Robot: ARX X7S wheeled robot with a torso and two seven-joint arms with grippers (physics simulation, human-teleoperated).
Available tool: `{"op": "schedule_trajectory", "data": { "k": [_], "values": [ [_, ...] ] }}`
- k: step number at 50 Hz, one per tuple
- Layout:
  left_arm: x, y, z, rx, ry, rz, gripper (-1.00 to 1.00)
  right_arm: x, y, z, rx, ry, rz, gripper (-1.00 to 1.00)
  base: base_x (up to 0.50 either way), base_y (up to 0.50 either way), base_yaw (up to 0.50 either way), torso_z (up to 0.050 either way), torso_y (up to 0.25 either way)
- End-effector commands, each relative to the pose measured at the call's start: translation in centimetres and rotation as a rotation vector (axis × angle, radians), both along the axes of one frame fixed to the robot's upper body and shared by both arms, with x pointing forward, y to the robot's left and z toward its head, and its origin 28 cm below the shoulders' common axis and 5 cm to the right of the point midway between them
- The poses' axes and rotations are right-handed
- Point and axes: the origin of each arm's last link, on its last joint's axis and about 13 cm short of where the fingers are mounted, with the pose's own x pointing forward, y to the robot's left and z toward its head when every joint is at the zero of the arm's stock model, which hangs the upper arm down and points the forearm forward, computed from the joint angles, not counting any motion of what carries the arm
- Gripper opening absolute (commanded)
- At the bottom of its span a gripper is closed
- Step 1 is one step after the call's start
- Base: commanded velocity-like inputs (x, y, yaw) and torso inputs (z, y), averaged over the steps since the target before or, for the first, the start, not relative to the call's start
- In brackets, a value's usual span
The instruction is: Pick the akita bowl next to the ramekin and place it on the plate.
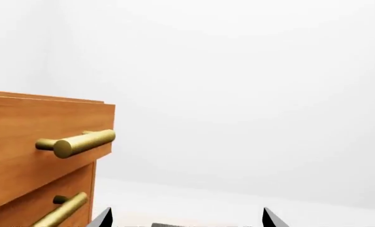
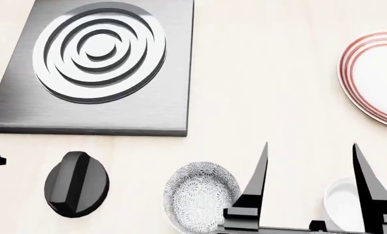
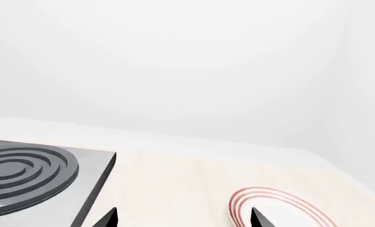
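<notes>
- Stove plate (image 2: 99, 68) at 10 o'clock in head view, black knob (image 2: 76, 184) at 8.
- akita bowl (image 2: 200, 196) at 6 o'clock on the counter (image 2: 259, 73), just left of the right gripper (image 2: 309, 156).
- Right gripper fingers spread wide, holding nothing (tips above the counter).
- ramekin (image 2: 344, 204) at 5, partly behind the right finger.
- plate (image 2: 376, 75) at 2.
- Left gripper (image 1: 184, 218): fingers apart, beside wooden drawers (image 1: 30, 137).

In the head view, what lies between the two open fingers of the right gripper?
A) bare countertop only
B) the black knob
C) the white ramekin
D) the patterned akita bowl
C: the right gripper is open with the white ramekin showing between its fingers; the akita bowl sits outside one finger and the ramekin shows partly behind the other.
</notes>
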Motion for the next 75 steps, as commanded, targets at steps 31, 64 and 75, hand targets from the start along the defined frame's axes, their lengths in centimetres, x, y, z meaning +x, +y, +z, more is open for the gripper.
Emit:
{"op": "schedule_trajectory", "data": {
  "k": [31,64,75],
  "values": [
    [0.4,-0.3,-0.8,0.030,0.030,-0.007,1.00,0.2,0.6,0.3,0.201,0.308,0.240,1.00,0.00,0.00,0.00,0.000,0.000],
    [0.4,0.0,-1.1,0.021,0.044,0.006,1.00,1.2,1.2,-1.5,0.346,0.485,0.353,1.00,0.00,0.00,0.00,0.000,0.000],
    [0.5,0.0,-1.4,0.023,0.051,0.008,1.00,1.4,1.1,-2.3,0.371,0.501,0.354,1.00,0.00,0.00,0.00,0.000,0.000]
  ]
}}
